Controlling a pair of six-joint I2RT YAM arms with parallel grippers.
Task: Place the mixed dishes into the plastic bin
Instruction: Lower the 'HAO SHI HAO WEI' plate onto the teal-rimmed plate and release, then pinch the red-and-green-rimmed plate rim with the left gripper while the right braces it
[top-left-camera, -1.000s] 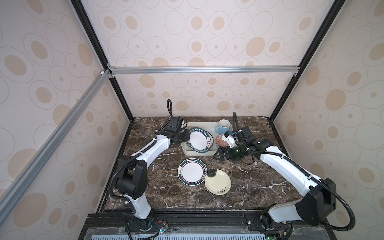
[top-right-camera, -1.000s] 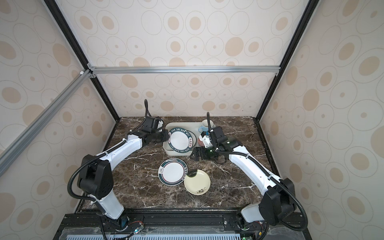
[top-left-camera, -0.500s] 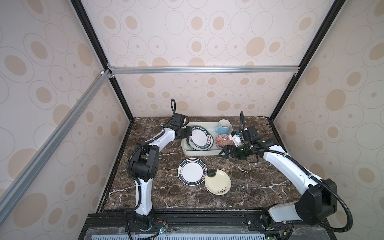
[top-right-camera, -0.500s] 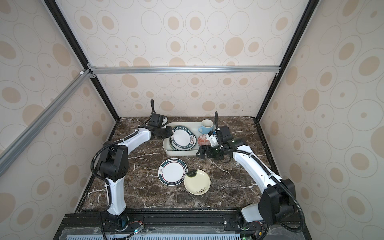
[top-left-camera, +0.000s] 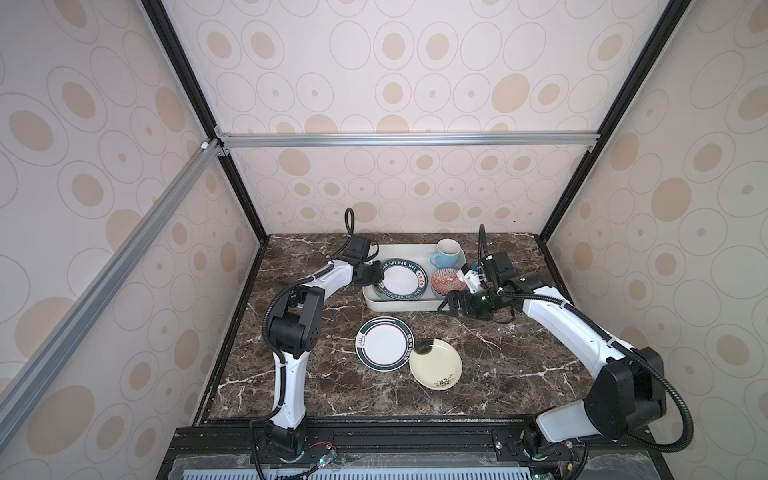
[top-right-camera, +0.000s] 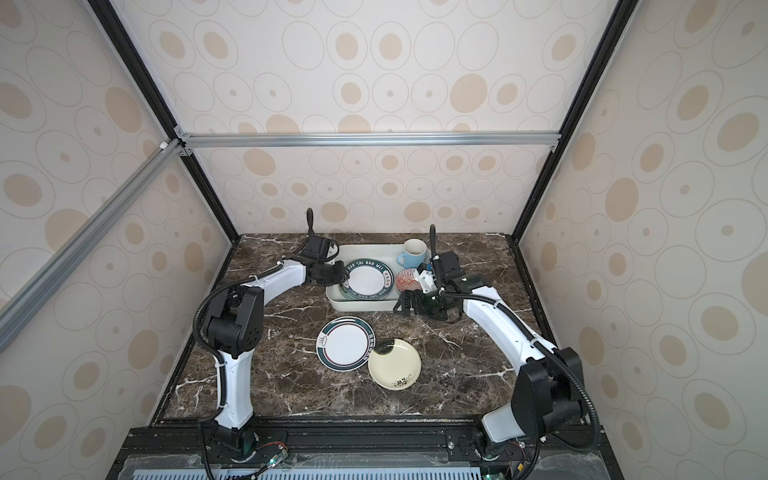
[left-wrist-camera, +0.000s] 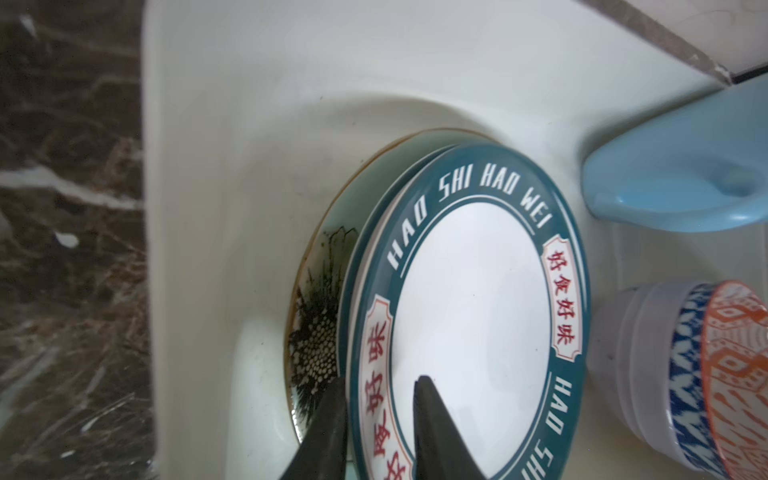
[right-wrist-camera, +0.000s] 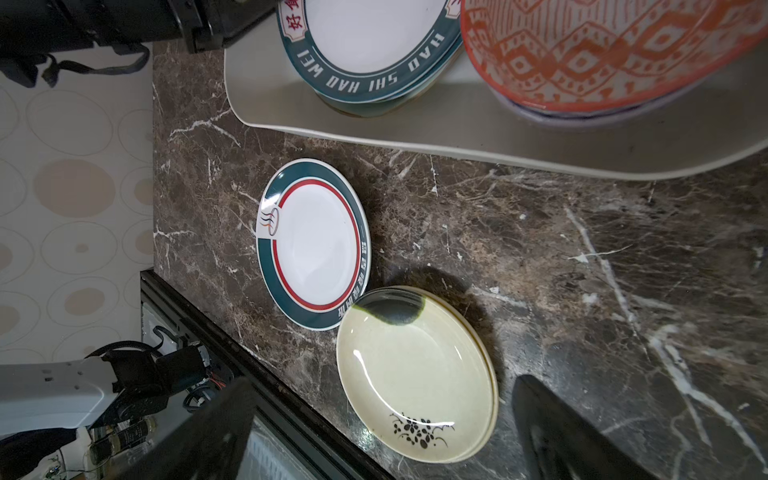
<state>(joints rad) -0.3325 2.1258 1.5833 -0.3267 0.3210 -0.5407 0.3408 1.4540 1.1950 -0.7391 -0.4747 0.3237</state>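
In bin (top-left-camera: 399, 306), left end effector (left-wrist-camera: 380, 386) parted astride top plate (left-wrist-camera: 469, 311), right end effector (top-left-camera: 449, 305) open

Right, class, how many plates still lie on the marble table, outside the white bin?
2. A teal-rimmed white plate lies before the bin; a cream plate overlaps its right rim. Another may hide beneath it.

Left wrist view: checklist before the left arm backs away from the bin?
1. Lettered plate resting inside the bin: ok.
2. Left end effector clear of it: not ok, jaws apart but straddling its rim.
3. Right end effector open, empty: ok.
4. Red-ringed plate free to lift: not ok, cream plate overlaps its rim.
5. All dishes binned: not ok, those two sit on the table.
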